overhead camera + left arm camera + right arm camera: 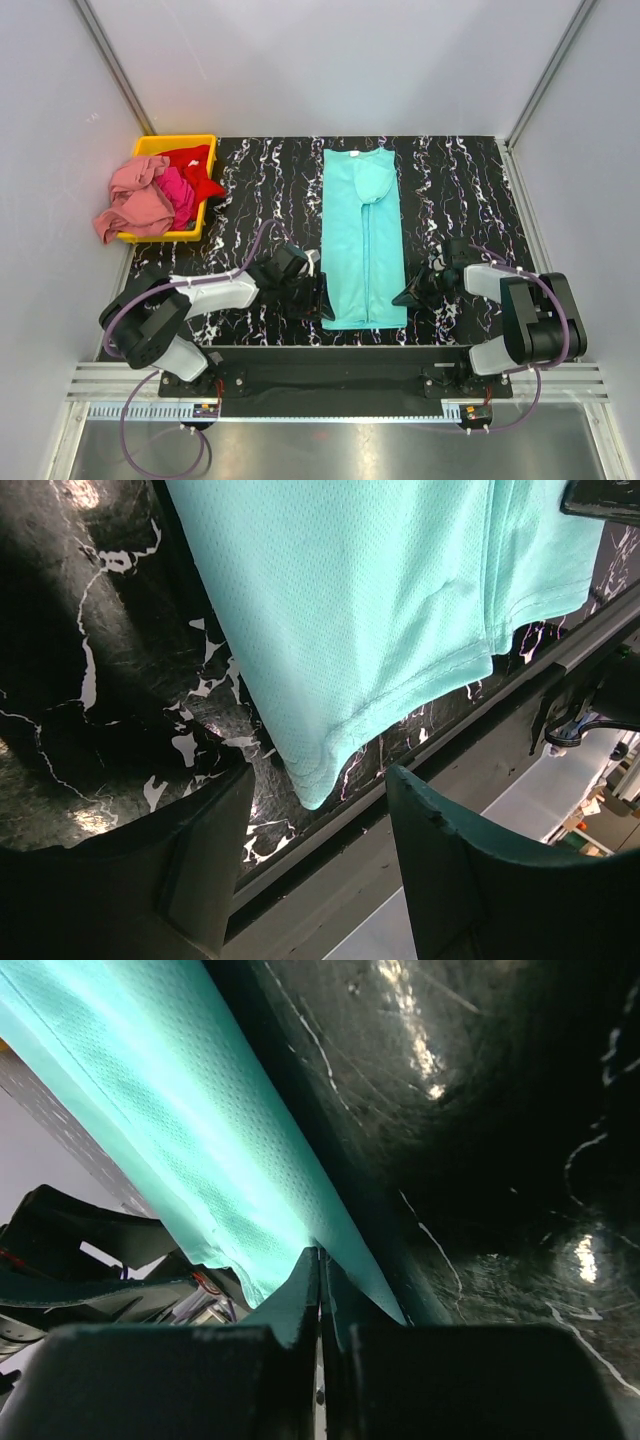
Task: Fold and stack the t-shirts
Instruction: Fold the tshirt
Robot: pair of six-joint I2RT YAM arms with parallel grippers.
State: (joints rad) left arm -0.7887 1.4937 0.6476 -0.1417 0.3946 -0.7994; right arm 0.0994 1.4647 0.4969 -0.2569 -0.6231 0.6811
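Observation:
A turquoise t-shirt point(363, 240) lies folded into a long narrow strip down the middle of the table, collar at the far end. My left gripper point(322, 300) stands open at its near left corner; in the left wrist view that corner point(312, 785) lies just ahead of the gap between the fingers point(320, 815). My right gripper point(403, 298) is at the near right corner, shut on the shirt's edge point(190, 1130), with the cloth rising to the closed tips point(320, 1255). Salmon pink point(135, 200), magenta point(178, 190) and red point(192, 160) t-shirts sit heaped at the far left.
A yellow bin point(185, 141) at the far left corner holds the heaped shirts; the pink one spills over its left side. The black marbled table point(260, 190) ends in a metal rail point(330, 350) just behind both grippers. Grey walls close in on three sides.

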